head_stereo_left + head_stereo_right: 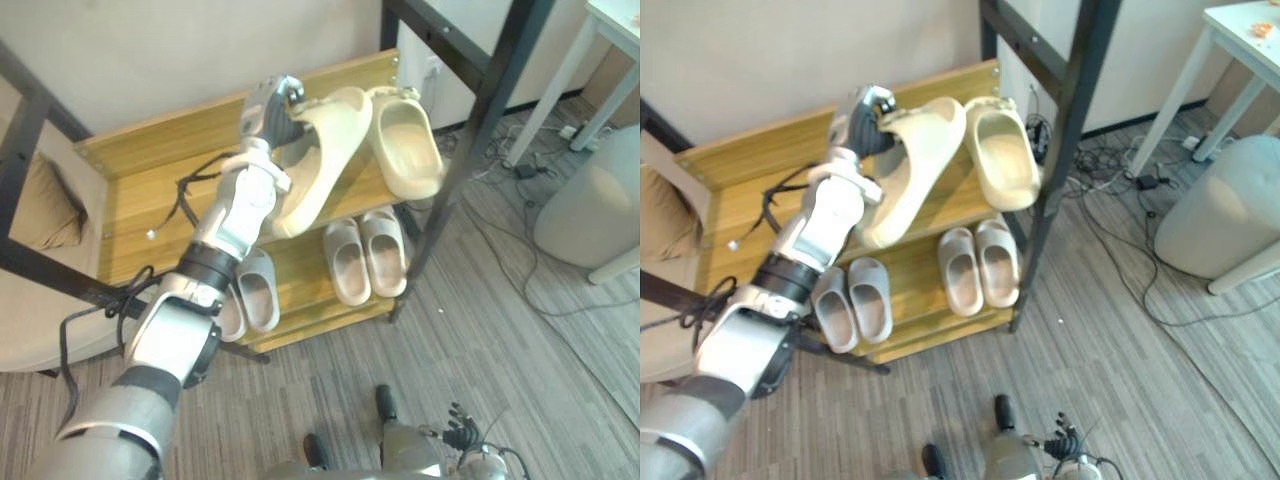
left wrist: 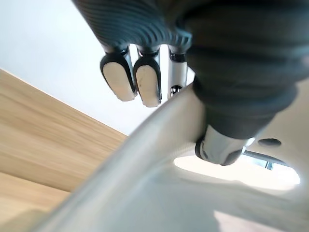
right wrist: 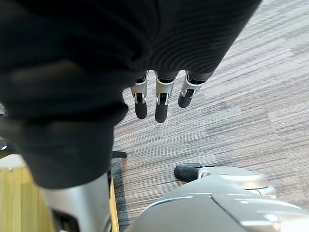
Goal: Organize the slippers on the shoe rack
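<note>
A cream slipper (image 1: 322, 165) hangs tilted over the shoe rack's (image 1: 140, 185) top shelf, with the left hand (image 1: 268, 108) curled around its edge. It is just beside a second cream slipper (image 1: 405, 140). Grey slippers (image 1: 365, 255) sit on the lower shelf. The right hand (image 3: 161, 99) hangs over the floor with its fingers relaxed.

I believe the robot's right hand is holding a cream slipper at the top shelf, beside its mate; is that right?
Not quite: the left hand holds the cream slipper at the top shelf, beside its mate, as the left eye view shows; the right hand hangs open near the floor.
</note>
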Robot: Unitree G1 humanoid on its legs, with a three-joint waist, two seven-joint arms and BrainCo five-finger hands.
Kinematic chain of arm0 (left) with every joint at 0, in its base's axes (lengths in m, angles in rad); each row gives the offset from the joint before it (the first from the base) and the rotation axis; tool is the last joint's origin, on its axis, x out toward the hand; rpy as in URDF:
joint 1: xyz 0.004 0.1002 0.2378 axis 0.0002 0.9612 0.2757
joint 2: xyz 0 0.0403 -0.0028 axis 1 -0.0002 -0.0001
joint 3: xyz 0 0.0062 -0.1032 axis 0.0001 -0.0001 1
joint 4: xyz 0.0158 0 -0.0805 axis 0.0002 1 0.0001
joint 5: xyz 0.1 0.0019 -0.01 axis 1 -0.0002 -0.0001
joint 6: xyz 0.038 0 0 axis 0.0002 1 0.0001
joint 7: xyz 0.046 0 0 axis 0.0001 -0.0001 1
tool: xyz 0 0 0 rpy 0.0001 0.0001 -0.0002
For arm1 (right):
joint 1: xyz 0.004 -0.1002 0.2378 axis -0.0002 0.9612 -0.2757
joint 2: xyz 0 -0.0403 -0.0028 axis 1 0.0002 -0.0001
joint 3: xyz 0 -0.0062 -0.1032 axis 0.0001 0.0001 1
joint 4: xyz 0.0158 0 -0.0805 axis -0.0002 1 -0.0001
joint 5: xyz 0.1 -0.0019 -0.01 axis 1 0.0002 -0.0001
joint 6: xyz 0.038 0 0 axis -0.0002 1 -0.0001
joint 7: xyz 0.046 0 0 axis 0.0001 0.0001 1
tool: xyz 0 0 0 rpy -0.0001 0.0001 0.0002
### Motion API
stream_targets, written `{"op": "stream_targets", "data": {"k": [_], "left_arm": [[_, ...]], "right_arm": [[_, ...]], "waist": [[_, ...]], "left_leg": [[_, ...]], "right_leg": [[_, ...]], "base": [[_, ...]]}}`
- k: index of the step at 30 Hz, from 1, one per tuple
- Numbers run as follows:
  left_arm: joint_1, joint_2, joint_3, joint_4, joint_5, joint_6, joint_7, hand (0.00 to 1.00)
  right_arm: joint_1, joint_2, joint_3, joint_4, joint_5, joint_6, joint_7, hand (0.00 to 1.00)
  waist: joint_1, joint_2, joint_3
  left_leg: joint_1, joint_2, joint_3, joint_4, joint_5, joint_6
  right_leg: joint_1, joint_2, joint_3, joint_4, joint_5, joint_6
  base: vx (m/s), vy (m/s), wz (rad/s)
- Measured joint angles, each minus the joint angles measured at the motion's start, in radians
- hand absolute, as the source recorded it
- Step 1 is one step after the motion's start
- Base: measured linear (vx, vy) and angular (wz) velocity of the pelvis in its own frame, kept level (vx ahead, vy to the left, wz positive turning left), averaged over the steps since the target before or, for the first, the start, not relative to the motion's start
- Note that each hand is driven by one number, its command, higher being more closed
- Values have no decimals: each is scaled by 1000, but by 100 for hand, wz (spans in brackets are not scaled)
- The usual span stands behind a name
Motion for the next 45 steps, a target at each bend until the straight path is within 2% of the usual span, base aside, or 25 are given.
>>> {"op": "stream_targets", "data": {"k": [9, 22, 23, 35, 45], "left_arm": [[-58, 6, 15, 56, 14, 21, 3, 100], [-66, 39, 65, 101, 30, 33, 16, 100], [-66, 39, 69, 101, 31, 36, 23, 0], [-66, 38, 83, 106, 62, 65, 44, 0], [-66, 38, 96, 105, 63, 65, 48, 0]], "right_arm": [[25, 13, -19, -72, 14, -2, -2, 0], [58, 30, -18, -144, 36, -18, -6, 0], [58, 30, -17, -144, 40, -19, -6, 0], [66, 27, -9, -136, 52, -35, -5, 0], [65, 18, 8, -107, 51, -37, -4, 0]], "waist": [[-4, 17, 21], [-3, 15, 28], [-3, 15, 28], [-3, 10, 31], [-2, 2, 37]], "left_leg": [[-34, 0, 23, 0, 5, 1], [-63, -3, 47, 0, 5, 2], [-63, -3, 47, 0, 5, 2], [-56, -5, 24, 0, 6, 4], [-51, -19, 17, 0, 12, 14]], "right_leg": [[-46, 2, 19, 1, 18, -4], [-82, 0, 34, 1, 22, -1], [-82, 0, 35, 1, 22, -1], [-67, -4, 18, 1, 22, -1], [-59, -17, 15, 1, 27, 5]], "base": [[-6, -9, -8], [8, -3, -3], [0, 0, 0], [3, -4, 3], [-3, -2, 2]]}}
